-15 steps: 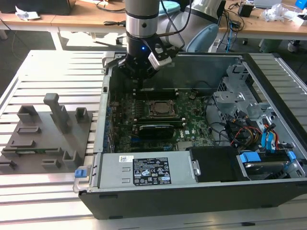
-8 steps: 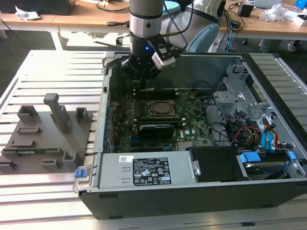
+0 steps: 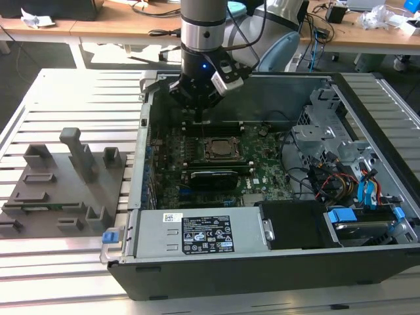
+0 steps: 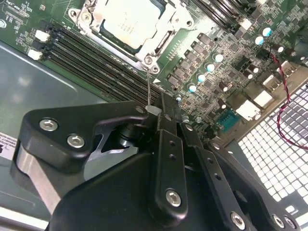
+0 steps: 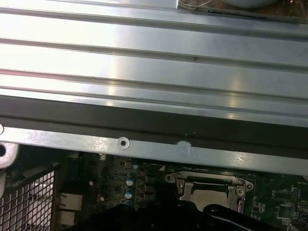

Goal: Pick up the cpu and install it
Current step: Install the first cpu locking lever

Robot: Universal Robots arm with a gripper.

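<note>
The black gripper [image 4: 161,113], its fingers pressed together, hovers near the flat, silvery square cpu [image 4: 129,24] seated in its metal-rimmed socket frame [image 4: 159,45].

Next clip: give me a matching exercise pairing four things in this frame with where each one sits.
Things:
1. cpu
2. gripper
3. grey fixture blocks
4. blue clip

Places:
A. on the slatted table, outside the case at the exterior view's left
B. in the socket on the motherboard
C. at the case's near corner, exterior view's left
D. above the board, beyond the socket

Pairs: 1-B, 2-D, 3-A, 4-C
</note>
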